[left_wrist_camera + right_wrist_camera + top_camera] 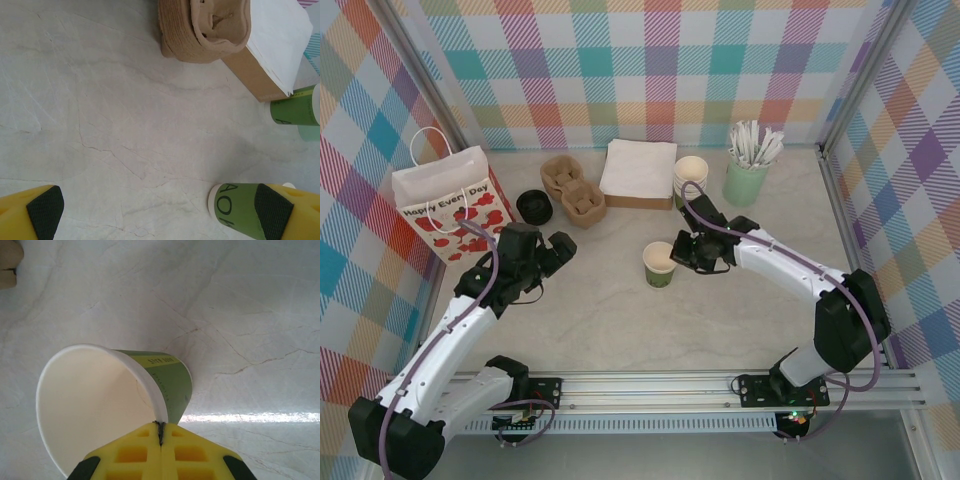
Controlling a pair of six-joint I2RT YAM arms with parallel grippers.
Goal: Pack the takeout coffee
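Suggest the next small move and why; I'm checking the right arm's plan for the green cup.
Probably let go of the cup and back away: the right gripper is shut on its rim, but the cup already stands on the table; the cardboard cup carrier it likely goes into sits apart, toward the back left.

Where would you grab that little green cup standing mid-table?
Pinch the cup by its rim, coming from above on its right side. It stands upright with its mouth open, so one finger fits inside the thin wall and one outside. The right gripper is closed on the rim just that way.
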